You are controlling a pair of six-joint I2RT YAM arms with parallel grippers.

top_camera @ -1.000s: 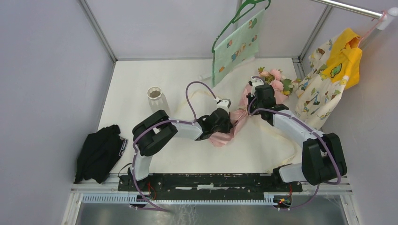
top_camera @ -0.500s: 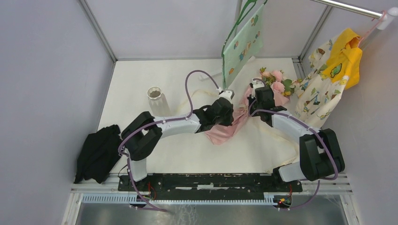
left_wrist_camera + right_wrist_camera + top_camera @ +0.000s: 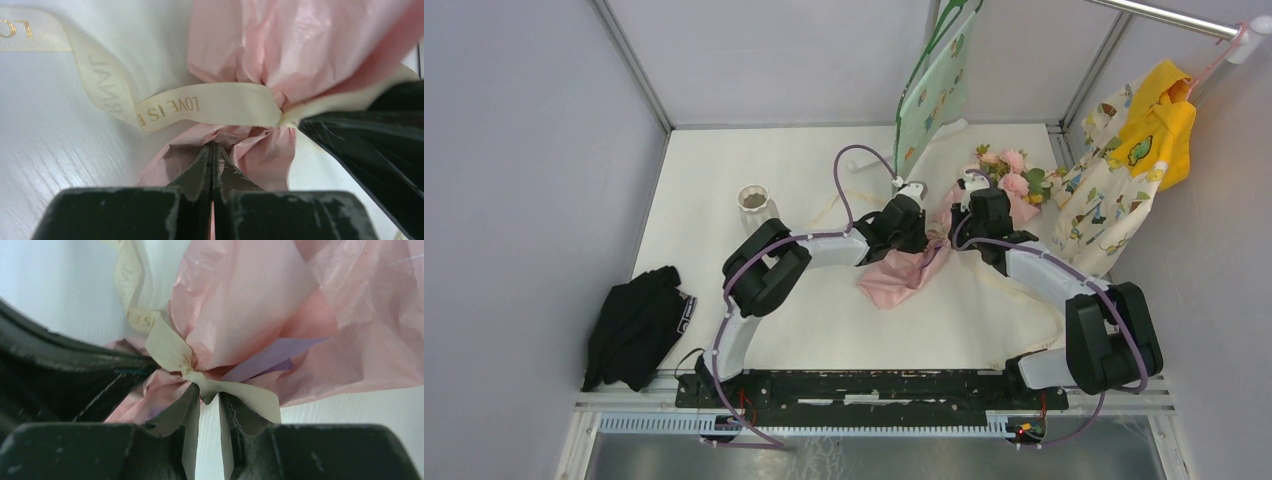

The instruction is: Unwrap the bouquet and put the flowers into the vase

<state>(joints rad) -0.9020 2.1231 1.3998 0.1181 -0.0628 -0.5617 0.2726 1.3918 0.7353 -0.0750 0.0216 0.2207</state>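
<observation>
The bouquet (image 3: 894,280) lies on the table, its pink paper tail toward me and the flowers (image 3: 1012,170) at the far right end. A cream ribbon (image 3: 215,102) printed "LOVE IS" is knotted round its waist (image 3: 170,347). My left gripper (image 3: 924,228) comes at the knot from the left. It is shut (image 3: 212,146), its tips pressed into the crumpled pink paper just below the ribbon. My right gripper (image 3: 954,222) faces it from the right, slightly open (image 3: 206,390), with a ribbon tail lying across its tips. The white ribbed vase (image 3: 754,200) stands upright to the left.
A mint-green patterned cloth on a hanger (image 3: 939,85) hangs just behind the bouquet. Yellow and printed clothes (image 3: 1139,140) hang on a rail at the right. A black cloth (image 3: 639,325) lies at the front left. Loose ribbon trails over the table (image 3: 1014,290).
My left gripper has moved up and right along the bouquet to the knot, staying shut. The right gripper's fingers have parted a little. The green cloth has swung to the right.
</observation>
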